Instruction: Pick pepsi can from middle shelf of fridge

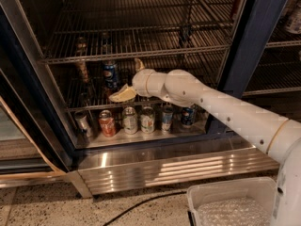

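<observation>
claw (125,80): fingers spread wide, grasping nothing | position: inside the fridge (244,36), just right of the pepsi can (110,73) | contact with can: cannot tell | pepsi can: upright on the middle shelf (87,100), left part | row of other cans (141,119): level below

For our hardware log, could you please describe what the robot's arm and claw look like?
The arm is a thick, smooth, off-white tube of rounded segments, with thin tan rings at the joints and small dark dots along its side. No cables show. Its claw, inside the dark-framed fridge beside the small blue pepsi can, has two pale beige, tapered fingers.
</observation>
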`<state>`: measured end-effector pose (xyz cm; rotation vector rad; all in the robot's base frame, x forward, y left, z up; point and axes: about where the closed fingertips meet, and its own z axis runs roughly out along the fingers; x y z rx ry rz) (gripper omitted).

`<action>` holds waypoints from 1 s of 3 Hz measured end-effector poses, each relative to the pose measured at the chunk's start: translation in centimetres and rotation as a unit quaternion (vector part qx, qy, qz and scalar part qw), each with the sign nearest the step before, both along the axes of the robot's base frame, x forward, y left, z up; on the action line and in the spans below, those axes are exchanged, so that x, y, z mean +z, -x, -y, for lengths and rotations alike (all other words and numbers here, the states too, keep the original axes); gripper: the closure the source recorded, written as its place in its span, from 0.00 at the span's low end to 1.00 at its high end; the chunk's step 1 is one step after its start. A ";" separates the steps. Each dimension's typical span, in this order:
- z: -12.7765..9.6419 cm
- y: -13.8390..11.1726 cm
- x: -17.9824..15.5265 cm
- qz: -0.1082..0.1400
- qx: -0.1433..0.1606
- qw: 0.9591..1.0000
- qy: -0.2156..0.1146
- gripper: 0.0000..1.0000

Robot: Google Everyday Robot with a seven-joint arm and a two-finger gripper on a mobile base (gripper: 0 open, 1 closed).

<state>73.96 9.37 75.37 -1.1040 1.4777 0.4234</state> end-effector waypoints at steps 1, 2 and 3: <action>-0.3 0.7 -0.1 -0.006 -0.006 1.000 -0.026 0.00; -0.9 1.6 0.7 -0.011 -0.017 0.999 -0.046 0.00; -1.7 2.1 1.6 -0.015 -0.027 0.998 -0.051 0.00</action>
